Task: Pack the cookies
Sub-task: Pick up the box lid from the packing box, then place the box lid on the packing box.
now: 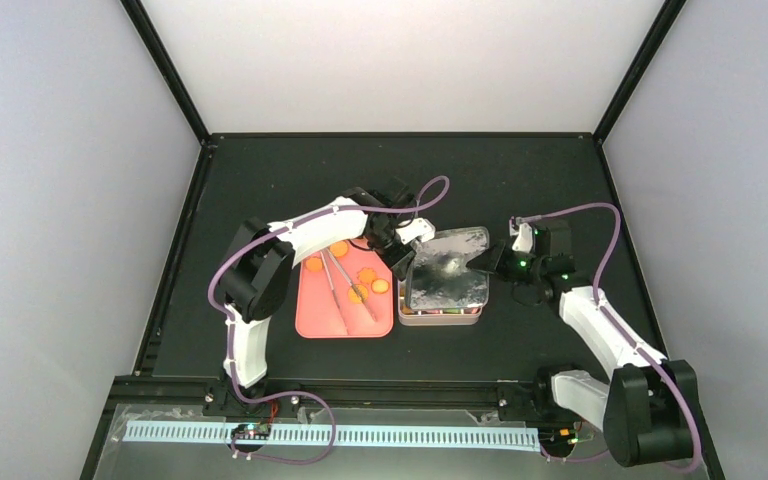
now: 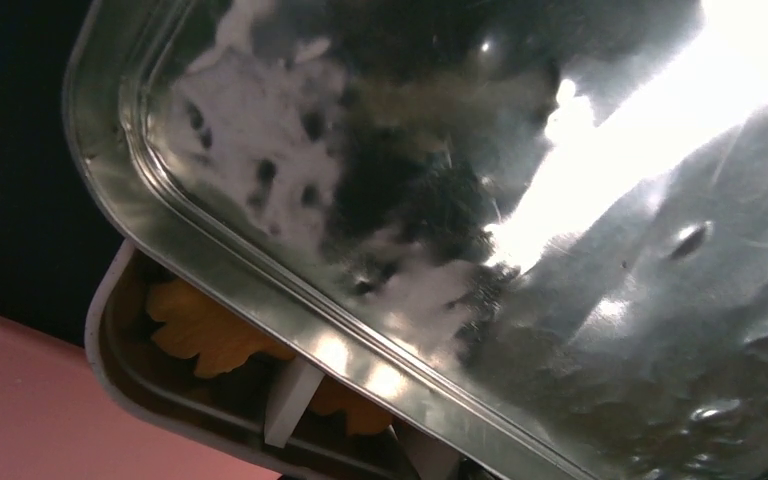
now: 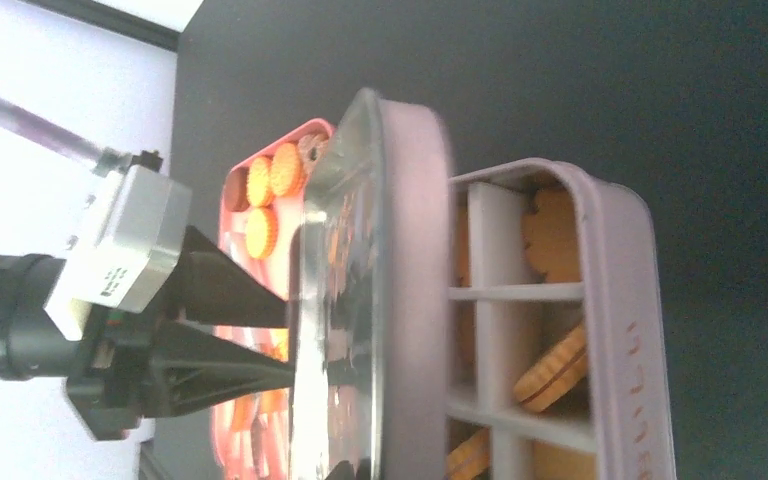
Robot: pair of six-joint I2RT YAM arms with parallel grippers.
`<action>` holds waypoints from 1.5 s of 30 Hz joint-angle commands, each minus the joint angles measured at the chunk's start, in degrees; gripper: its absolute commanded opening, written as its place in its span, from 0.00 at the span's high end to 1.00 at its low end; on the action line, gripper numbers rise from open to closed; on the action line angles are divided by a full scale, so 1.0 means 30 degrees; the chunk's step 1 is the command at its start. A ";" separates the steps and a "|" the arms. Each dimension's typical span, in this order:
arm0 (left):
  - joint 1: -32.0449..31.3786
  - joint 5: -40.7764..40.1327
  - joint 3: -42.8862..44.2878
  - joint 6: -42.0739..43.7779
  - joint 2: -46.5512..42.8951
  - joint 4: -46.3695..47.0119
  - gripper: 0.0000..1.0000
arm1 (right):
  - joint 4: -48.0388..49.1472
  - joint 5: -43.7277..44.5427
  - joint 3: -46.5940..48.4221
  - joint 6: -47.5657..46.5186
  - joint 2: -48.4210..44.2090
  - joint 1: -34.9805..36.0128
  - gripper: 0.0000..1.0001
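While the shiny metal lid [image 1: 447, 265] sits skewed over the box [image 1: 440, 319], counts from the top view: 5 loose orange cookies [image 1: 368, 275] on 1 pink tray [image 1: 310, 322] just left of the box, 1 pair of metal tongs [image 1: 344, 300] lying open in a V across that tray w/ cookies on either side, 1 lid, 1 box. More cookies are inside the box, in white-divided compartments. The right wrist view shows at least 3 orange ones, some on edge; the rest are hidden under the lid, so no full count

Around the box: black desk [image 1: 290, 180] under everything. The lid covers most of the box but is rotated vs it, so the box's front wall and its left corner peek out, w/ an orange flower-shaped cookie visible in that corner compartment. The left arm crosses above the far end of the tray and blocks part of it

Left gripper [image 1: 409, 246]: at the box's far-left corner, black fingers [image 3: 230, 292] narrowed to a tight V that meets the lid's rim, apparently grasping the lid. Right gripper [image 1: 488, 264]: at the lid's right edge, touching or just beside it; its fingers aren't in its own wrist view, so can't tell if it's clenched or released
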 commanded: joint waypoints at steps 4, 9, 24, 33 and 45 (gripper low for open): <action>-0.0260 -0.0193 0.1102 0.0222 -0.0120 -0.1004 0.64 | -0.1237 -0.0814 0.1523 -0.0268 -0.0942 0.0131 0.99; 0.0448 -0.0007 0.1463 0.0834 -0.1541 -0.2514 0.56 | -0.2968 -0.0899 0.3514 -0.0821 -0.1566 0.0150 0.99; 0.7239 0.2204 0.1299 0.1637 -0.6564 -0.4762 0.13 | -1.2489 1.7750 1.2076 -0.8299 -0.0642 0.7210 0.99; 1.0119 0.3125 0.0797 0.2211 -0.8240 -0.5047 0.11 | -1.6505 3.5941 1.4089 -0.8496 0.4880 1.6322 0.99; 1.0691 0.3603 -0.0690 0.2126 -0.9231 -0.4672 0.13 | -2.0881 3.7443 1.6021 -0.4356 1.4039 2.0567 0.99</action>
